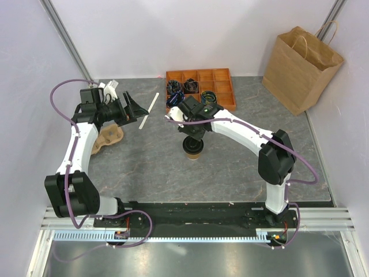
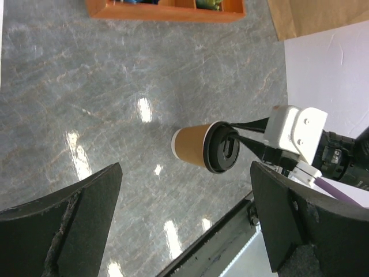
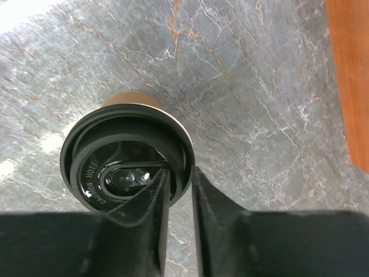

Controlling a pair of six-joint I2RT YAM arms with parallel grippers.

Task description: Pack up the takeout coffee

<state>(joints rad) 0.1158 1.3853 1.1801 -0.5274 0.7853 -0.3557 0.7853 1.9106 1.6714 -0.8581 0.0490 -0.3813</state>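
Overhead, the takeout coffee (image 1: 193,152) stands on the gray surface (image 1: 230,167) just in front of the orange tray (image 1: 200,88), with the right hand (image 1: 192,140) directly over it. The left hand (image 1: 136,112) hovers well to the tray's left, spread wide and gripping nothing. From the left wrist, the cup shows upright in front of the tray, the right hand's thin fingers (image 2: 253,145) at its black lid (image 2: 222,147). From the right wrist, those fingers stand slightly open astride the lid's rim, one inside and one outside.
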